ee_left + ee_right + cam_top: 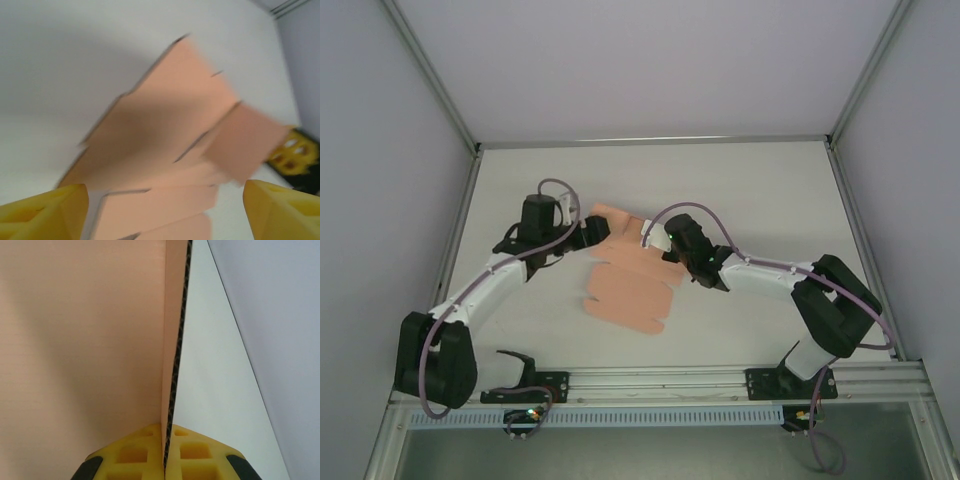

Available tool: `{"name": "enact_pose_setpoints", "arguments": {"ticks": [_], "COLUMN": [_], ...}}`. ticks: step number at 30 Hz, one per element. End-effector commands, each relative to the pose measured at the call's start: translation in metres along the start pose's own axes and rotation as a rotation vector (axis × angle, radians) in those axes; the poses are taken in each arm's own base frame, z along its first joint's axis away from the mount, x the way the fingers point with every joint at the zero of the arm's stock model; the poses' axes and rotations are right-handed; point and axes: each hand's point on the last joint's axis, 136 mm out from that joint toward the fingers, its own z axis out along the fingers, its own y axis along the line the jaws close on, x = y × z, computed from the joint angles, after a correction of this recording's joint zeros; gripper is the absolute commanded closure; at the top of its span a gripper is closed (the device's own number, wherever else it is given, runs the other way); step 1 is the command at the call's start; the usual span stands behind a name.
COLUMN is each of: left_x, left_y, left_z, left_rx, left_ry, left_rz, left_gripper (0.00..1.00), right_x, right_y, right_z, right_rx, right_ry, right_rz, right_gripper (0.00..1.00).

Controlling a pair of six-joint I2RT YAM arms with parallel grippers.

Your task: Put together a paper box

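White tabletop [760, 200] carries the salmon-pink paper box [630, 285] at its middle, between both arms: a die-cut sheet, mostly flat, with one flap [172, 340] raised (so assembly looks barely begun, walls and tabs all left). Right gripper [166, 440] is clamped on that flap's fluted edge; left gripper [165, 200] stands wide over the sheet, holding nothing.

Setting: robotics lab test cell. Bare white worktop [750, 190] boxed in by plain pale-grey wall panels [380, 150] on slim aluminium corner posts [430, 75]. Aluminium rail [660, 378] along the worktop's near edge carries a black-and-white left arm [490, 280] and right arm [770, 275]. Slotted grey cable duct [650, 415] below; purple cables [555, 185] loop over the arms.
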Motion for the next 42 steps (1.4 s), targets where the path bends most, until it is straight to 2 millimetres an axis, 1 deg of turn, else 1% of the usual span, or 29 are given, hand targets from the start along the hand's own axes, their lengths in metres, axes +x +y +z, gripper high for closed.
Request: {"name": "enact_pose_setpoints", "arguments": {"ticks": [1,3,5,9,12,17,19,23,24,26,28,29,31,33,36,39,42], "left_x": [0.043,0.045,0.047,0.046,0.046,0.049,0.046,0.041,0.041,0.04,0.04,0.04,0.037,0.041,0.04,0.04,0.039], "left_y": [0.029,0.028,0.025,0.023,0.026,0.033,0.028,0.013,0.01,0.004,-0.001,-0.004,-0.01,-0.021,-0.029,-0.031,-0.021], "left_z": [0.001,0.003,0.006,0.015,0.023,0.025,0.024,0.025,0.025,0.026,0.026,0.026,0.023,0.023,0.026,0.033,0.044], "left_rx": [-0.067,-0.042,-0.019,0.012,0.004,-0.025,-0.002,0.047,0.058,0.077,0.081,0.078,0.074,0.089,0.069,0.043,0.01], "left_ry": [0.128,0.13,0.141,0.147,0.16,0.166,0.154,0.117,0.113,0.118,0.126,0.127,0.109,0.11,0.106,0.106,0.103], "left_rz": [0.003,0.012,0.016,0.017,0.005,0.01,0.019,0.063,0.072,0.078,0.086,0.094,0.123,0.157,0.179,0.213,0.2], "left_gripper": [0.28,0.32,0.37,0.53,0.62,0.63,0.67,0.68,0.7,0.75,0.84,0.86,0.87,0.88,0.89,0.91,0.92], "right_x": [0.0,0.0,0.0,0.0,0.0,-0.001,-0.001,-0.001,-0.001,-0.002,-0.002,-0.002,-0.003,-0.005,-0.01,-0.014,-0.02], "right_y": [-0.004,-0.004,-0.004,-0.003,-0.004,-0.004,-0.004,-0.002,-0.003,-0.003,-0.003,-0.004,-0.003,0.0,0.002,0.006,0.016], "right_z": [-0.004,-0.003,-0.002,-0.001,-0.001,-0.003,-0.004,-0.004,-0.004,-0.004,-0.005,-0.005,-0.006,-0.008,-0.009,-0.011,-0.012], "right_rx": [-0.005,-0.007,-0.009,-0.012,-0.013,-0.015,-0.019,-0.025,-0.024,-0.023,-0.024,-0.025,-0.028,-0.034,-0.036,-0.048,-0.05], "right_ry": [-0.002,0.002,0.005,0.009,0.008,0.007,0.005,0.002,0.002,0.002,0.002,0.003,0.0,-0.008,-0.013,-0.029,-0.037], "right_rz": [-0.022,-0.026,-0.025,-0.019,-0.014,-0.01,-0.008,0.0,0.001,0.003,0.005,0.005,0.006,-0.002,-0.013,-0.006,-0.032], "right_gripper": [1.0,1.0,1.0,1.0,1.0,1.0,1.0,1.0,1.0,1.0,1.0,1.0,1.0,1.0,1.0,1.0,1.0]}}
